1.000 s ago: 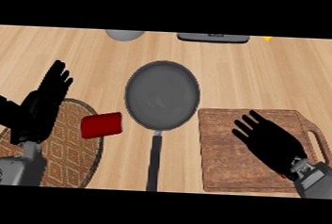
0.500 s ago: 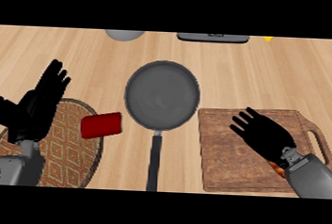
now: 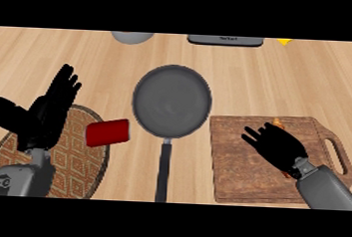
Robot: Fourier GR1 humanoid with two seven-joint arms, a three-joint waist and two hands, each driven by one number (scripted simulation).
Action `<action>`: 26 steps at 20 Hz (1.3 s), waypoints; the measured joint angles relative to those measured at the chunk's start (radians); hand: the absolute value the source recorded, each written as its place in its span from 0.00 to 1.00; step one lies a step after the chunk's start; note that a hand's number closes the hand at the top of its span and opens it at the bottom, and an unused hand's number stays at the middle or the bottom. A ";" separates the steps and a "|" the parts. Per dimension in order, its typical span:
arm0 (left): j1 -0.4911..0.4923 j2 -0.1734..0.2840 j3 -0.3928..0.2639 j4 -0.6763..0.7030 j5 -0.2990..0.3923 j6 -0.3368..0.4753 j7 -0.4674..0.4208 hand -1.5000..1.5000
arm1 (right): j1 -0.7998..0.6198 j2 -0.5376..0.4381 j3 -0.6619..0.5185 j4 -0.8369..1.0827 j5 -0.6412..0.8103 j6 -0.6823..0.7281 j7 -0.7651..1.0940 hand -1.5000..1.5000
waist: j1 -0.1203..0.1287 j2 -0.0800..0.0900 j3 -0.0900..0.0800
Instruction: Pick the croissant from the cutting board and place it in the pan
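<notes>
the black right hand (image 3: 279, 146) spreads wide over the brown wooden cutting board (image 3: 239, 180), hiding most of the orange croissant (image 3: 279, 123); the round grey pan (image 3: 172, 101) holds nothing, so grasping and placing remain.

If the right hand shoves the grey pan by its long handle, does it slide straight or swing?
Likely swings: the grey round pan carries its bulk at the bowl, far up the long dark handle, so a sideways push there should pivot it. It lies flat on the light wooden counter, so tipping seems unlikely. The black right hand is over the brown wooden cutting board, fingers spread.
</notes>
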 measured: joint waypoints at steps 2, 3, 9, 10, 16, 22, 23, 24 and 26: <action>0.005 -0.006 -0.005 -0.003 -0.008 0.001 -0.002 0.50 | -0.020 0.015 0.002 0.037 0.008 -0.038 -0.027 1.00 | 0.002 -0.004 -0.004; 0.008 -0.007 -0.003 0.000 -0.008 -0.001 -0.010 0.50 | -0.019 0.017 -0.001 0.052 0.009 -0.069 -0.039 1.00 | 0.003 -0.007 -0.005; 0.006 0.010 0.022 -0.024 0.010 -0.020 0.020 0.50 | -0.032 0.027 -0.031 0.086 0.006 -0.129 -0.106 1.00 | 0.003 -0.011 -0.007; 0.023 0.009 0.020 -0.035 0.010 -0.025 0.013 0.50 | -0.032 0.035 -0.037 0.090 0.006 -0.133 -0.104 1.00 | 0.004 -0.011 -0.008; -0.003 0.004 0.030 0.000 0.005 -0.028 0.006 0.50 | -0.031 0.089 -0.089 0.083 -0.011 -0.151 -0.098 1.00 | -0.001 -0.009 -0.007; -0.003 0.006 0.031 0.003 0.008 -0.031 0.008 0.50 | -0.027 0.395 -0.169 0.040 -0.079 -0.048 0.241 1.00 | 0.005 -0.004 0.001; -0.003 0.003 0.027 0.005 0.008 -0.032 0.009 0.50 | -0.032 0.422 -0.176 0.027 -0.094 -0.052 0.295 1.00 | 0.010 -0.004 0.003; -0.005 0.001 0.024 0.004 0.008 -0.033 0.009 0.50 | -0.038 0.443 -0.178 0.012 -0.107 -0.062 0.350 1.00 | 0.015 -0.005 0.005; -0.006 -0.001 0.019 0.009 0.007 -0.037 0.009 0.50 | -0.064 0.473 -0.174 -0.023 -0.125 -0.087 0.460 1.00 | 0.029 -0.007 0.006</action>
